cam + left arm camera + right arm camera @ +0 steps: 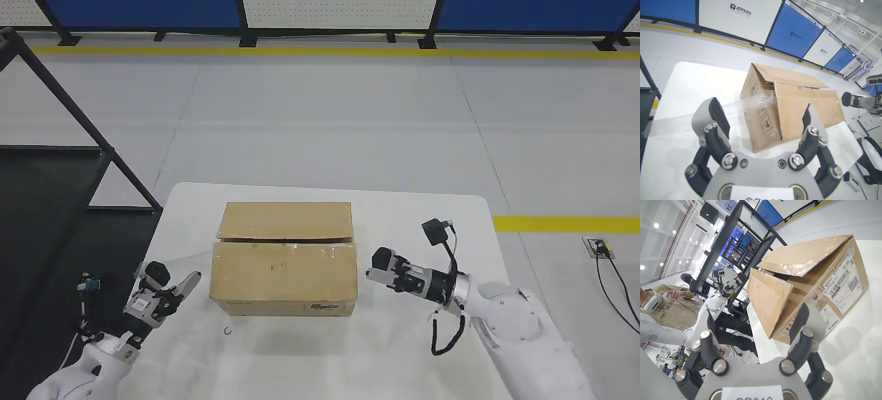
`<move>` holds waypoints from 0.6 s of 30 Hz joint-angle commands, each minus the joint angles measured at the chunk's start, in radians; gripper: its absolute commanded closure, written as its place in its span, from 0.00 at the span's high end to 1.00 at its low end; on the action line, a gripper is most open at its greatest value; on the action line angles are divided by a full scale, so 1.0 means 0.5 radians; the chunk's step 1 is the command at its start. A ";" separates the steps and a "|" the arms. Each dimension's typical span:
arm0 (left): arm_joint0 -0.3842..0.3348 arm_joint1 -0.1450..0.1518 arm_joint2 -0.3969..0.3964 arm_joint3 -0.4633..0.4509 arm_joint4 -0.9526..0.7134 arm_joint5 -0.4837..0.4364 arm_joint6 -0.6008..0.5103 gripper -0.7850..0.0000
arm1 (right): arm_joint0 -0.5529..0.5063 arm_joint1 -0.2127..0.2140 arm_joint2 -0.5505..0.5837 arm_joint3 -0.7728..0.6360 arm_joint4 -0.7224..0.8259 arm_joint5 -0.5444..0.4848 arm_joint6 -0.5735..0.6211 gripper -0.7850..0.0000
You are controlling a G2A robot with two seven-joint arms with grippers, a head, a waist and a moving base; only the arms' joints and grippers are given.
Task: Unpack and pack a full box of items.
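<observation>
From above, the brown cardboard box (pixel 285 262) stands mid-way on the white rounded table (pixel 420 210), with the left gripper (pixel 172 288) near one end and the right gripper (pixel 376 266) just beside the other. In the left wrist view the left gripper's jaws are spread wide (nothing held), and a strip of clear tape (pixel 753 100) sticks out from the box's end. In the right wrist view the right gripper is spread wide too, facing slightly lifted flaps.

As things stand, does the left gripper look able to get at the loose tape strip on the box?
Probably yes: the left gripper, open, faces the box end where the clear tape strip juts toward it, with only bare table between.
</observation>
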 commanded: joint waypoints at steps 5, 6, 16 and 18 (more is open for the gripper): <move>-0.025 0.013 -0.057 0.051 -0.261 -0.005 -0.162 1.00 | 0.177 -0.021 -0.108 0.175 0.044 0.019 0.054 0.79; -0.027 0.015 -0.060 0.058 -0.269 -0.002 -0.168 1.00 | 0.204 -0.026 -0.128 0.204 0.070 0.017 0.072 0.71; -0.021 0.026 -0.081 0.093 -0.348 -0.007 -0.188 1.00 | 0.389 -0.057 -0.258 0.421 0.135 -0.027 0.134 0.45; -0.022 0.028 -0.080 0.093 -0.350 -0.005 -0.188 1.00 | 0.413 -0.061 -0.280 0.443 0.136 -0.025 0.147 0.44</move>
